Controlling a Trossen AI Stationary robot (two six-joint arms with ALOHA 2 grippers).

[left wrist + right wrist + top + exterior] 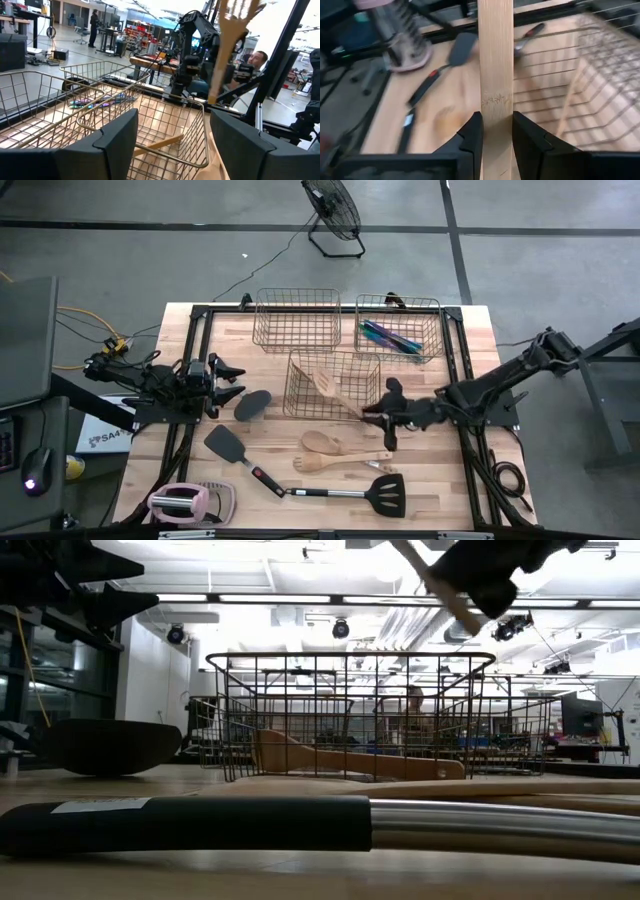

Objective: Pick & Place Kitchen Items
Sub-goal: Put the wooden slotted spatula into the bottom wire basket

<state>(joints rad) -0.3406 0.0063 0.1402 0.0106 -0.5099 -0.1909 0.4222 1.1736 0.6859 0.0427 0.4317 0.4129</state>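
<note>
My right gripper [385, 420] is shut on a pale wooden slotted spatula [327, 387], held above the near right corner of the middle copper basket [300, 402]. Another wooden utensil [290, 755] lies inside that basket. My left gripper [232, 381] is open and empty at the table's left, beside a black spoon [252, 404] lying on the table. Thin iridescent pieces [390, 338] lie in the far right basket. A black spatula [228, 445], a black slotted spatula [385, 495], a wooden spoon [322, 442] and a wooden fork lie on the table. My right gripper pinches the wooden spatula's handle [496, 100] between its two fingers [472, 135], which lie across it. The spatula is lifted clear and tilted, its slotted head [235, 20] up and toward the far left. A short end of the handle [455, 605] sticks out below the fingers.
An empty copper basket [295, 320] stands at the far middle. A pink-and-white gadget [185, 502] sits at the near left corner. A black frame [200, 315] runs along the table's edges. People show in the room beyond.
</note>
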